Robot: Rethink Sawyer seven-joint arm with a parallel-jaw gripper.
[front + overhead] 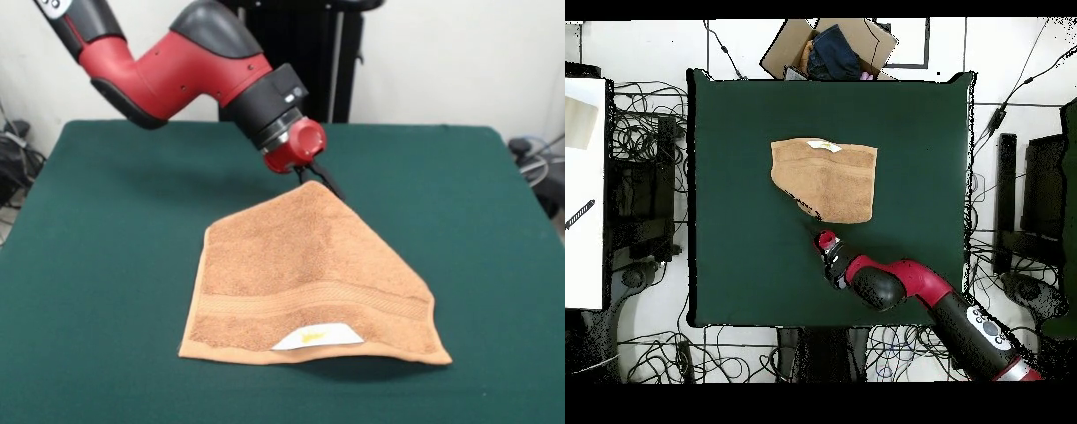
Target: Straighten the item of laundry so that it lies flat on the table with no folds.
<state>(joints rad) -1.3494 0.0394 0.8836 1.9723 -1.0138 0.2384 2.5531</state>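
Black fingertips of the gripper point(322, 179) are pinching the towel point(309, 274) by its raised upper corner, centre frame; the cloth is draping down toward the lower frame, its banded, labelled edge lying crosswise on the green table point(97, 247).

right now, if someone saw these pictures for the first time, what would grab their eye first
The red and black arm comes down from the upper left of the front view, its tool at the far corner of the orange-tan towel. That corner is raised to a peak, so the towel slopes down toward its near edge with the white label. All this sits mid-way on the dark green table.
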